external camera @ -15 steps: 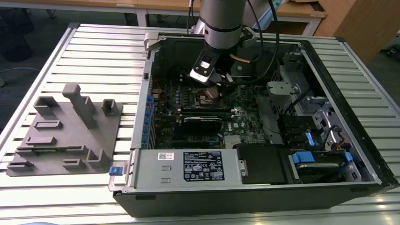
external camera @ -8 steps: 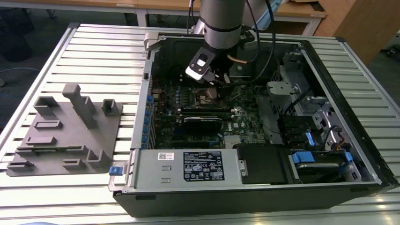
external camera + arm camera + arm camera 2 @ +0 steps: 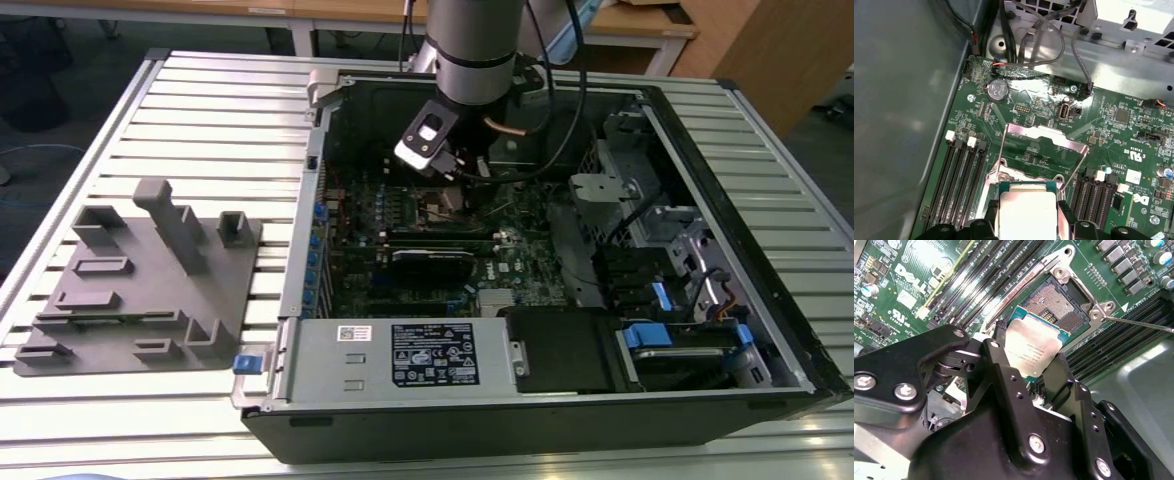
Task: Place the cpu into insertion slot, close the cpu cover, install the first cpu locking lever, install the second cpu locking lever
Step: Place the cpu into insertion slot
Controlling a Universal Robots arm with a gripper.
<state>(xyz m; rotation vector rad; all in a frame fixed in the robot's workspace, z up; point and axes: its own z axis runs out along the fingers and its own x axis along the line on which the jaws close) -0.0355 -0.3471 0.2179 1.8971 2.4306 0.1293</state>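
The arm reaches down into the open computer case on the slatted table, and the gripper hangs low over the motherboard, near the case's far wall in the exterior view. On that view's left, out on the table, a grey moulded fixture sits well apart from the action. In the second wrist view the gripper has the cpu: the two black fingers are drawn in on opposite edges of the chip, its dull silver top facing the camera. The chip sits over one side of the insertion slot, while the rest of the socket's dark pin field lies bare beyond it; whether the chip already touches the socket cannot be told. A thin metal rod runs out from the corner of the socket's silvery rim. In the first wrist view the cpu is between the fingers, and just beyond it the cpu cover is swung open, a silvery frame with the green board visible through its cut-out middle. Long black memory slots lie beside the socket, and a coin battery sits farther up the board near a bundle of cables.
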